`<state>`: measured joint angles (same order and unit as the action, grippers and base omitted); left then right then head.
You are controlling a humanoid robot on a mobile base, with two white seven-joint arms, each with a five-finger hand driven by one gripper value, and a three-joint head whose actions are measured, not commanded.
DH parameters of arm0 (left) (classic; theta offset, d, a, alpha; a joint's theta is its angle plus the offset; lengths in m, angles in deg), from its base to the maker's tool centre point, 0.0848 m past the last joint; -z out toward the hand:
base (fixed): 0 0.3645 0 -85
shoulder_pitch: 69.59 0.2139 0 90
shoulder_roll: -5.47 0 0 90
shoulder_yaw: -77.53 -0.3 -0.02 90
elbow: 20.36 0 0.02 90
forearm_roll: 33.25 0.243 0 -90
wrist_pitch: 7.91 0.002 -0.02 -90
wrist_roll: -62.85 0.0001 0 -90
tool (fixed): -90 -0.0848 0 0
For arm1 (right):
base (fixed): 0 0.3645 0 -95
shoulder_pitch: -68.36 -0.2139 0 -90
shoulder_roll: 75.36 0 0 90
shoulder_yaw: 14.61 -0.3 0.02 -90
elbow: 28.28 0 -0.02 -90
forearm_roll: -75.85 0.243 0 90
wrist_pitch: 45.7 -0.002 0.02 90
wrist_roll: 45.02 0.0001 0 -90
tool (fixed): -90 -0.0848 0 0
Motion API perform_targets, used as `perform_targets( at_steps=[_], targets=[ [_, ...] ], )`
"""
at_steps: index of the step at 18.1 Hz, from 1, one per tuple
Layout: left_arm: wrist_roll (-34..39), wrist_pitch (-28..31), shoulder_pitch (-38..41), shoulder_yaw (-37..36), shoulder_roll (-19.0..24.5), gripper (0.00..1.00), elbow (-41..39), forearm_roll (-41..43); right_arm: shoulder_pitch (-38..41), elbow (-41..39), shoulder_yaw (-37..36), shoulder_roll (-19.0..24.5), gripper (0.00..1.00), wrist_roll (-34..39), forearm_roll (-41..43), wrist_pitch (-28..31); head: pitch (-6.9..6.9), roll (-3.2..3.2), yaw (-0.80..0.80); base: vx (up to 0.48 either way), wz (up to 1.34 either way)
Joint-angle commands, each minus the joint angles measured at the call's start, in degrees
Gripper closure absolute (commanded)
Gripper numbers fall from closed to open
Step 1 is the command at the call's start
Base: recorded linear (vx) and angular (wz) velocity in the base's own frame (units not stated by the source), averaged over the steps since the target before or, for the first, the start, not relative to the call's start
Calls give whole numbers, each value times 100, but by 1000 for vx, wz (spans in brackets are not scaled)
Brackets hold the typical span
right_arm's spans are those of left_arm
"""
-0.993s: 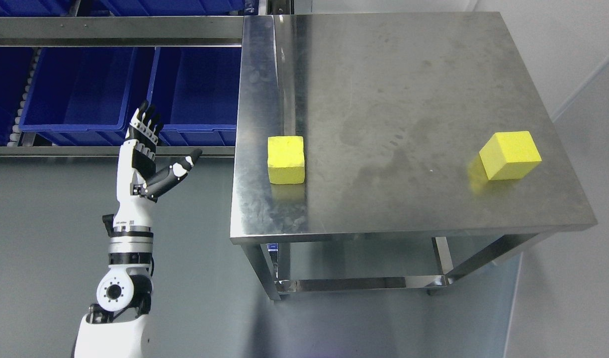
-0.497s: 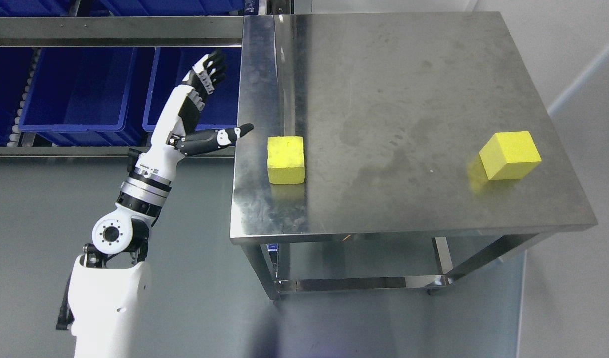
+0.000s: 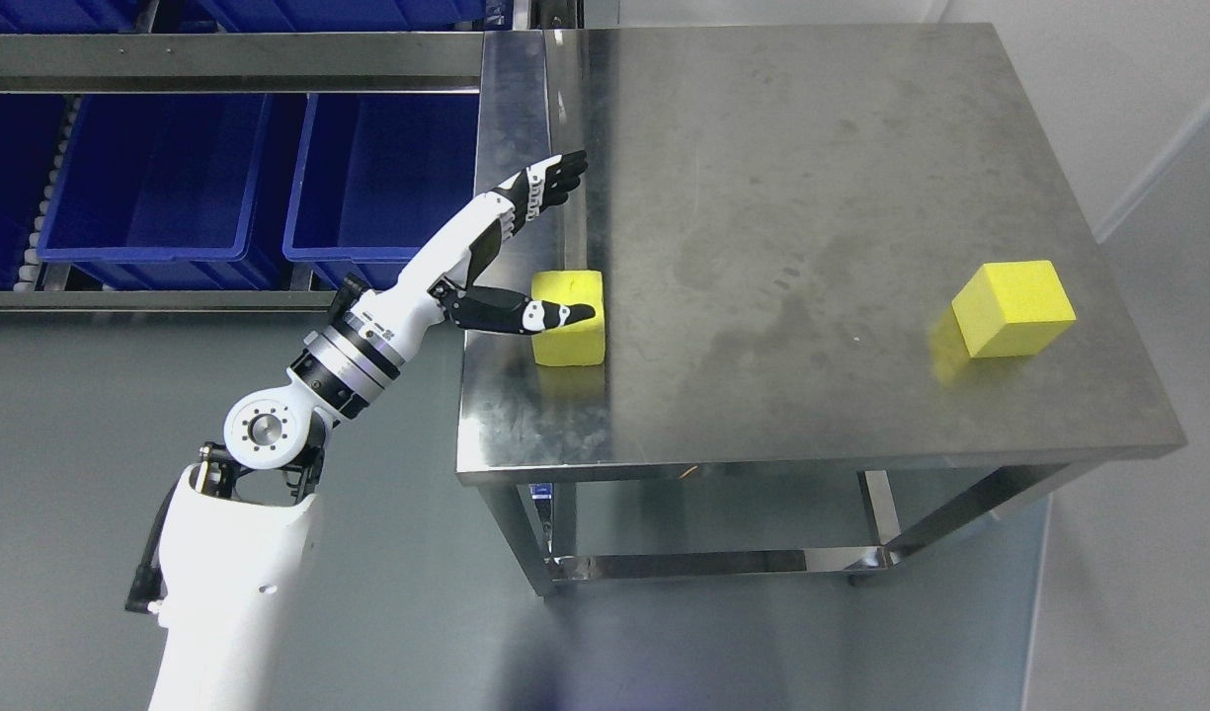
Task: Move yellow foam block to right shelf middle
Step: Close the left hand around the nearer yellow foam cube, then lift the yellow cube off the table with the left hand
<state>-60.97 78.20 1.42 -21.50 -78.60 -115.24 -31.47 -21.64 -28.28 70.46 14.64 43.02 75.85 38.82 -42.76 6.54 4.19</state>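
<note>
The left hand (image 3: 525, 252) hovers spread wide over the near yellow foam block (image 3: 568, 318) at the steel surface's (image 3: 812, 197) left edge — nothing gripped yet — so grasp, lift and shelving all remain.

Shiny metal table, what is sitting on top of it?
Two yellow foam blocks sit on the shiny metal table: one near its left edge, one at the right. The left hand hangs open over the left block, its thumb hiding part.

You have a steel desk (image 3: 812, 148) carrying two yellow foam blocks: one (image 3: 569, 346) near its left edge, the other (image 3: 1013, 308) by its right edge.
</note>
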Motion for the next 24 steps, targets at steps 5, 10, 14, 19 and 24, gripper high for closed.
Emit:
perform_targets(
  at_steps=[5,10,14,19,24],
  targets=[
    [-195,116,-264,-881,234,7,66,1394,9,-100,0,-100,0,2,-18,3,0,0,0,0,0],
    [-204,231,-237,-995,357,10,241,1614,9,-100,0,-100,0,2,-18,3,0,0,0,0,0],
    [-326,222,-237,-1118,348,29,277,1913,9,-100,0,-100,0,2,-18,3,0,0,0,0,0],
    [-573,231,-193,-1127,339,36,286,1949,9,-100,0,-100,0,2,-18,3,0,0,0,0,0],
    [-643,231,-184,-1127,322,80,295,1949,9,-100,0,-100,0,2,-18,3,0,0,0,10,1]
  ],
)
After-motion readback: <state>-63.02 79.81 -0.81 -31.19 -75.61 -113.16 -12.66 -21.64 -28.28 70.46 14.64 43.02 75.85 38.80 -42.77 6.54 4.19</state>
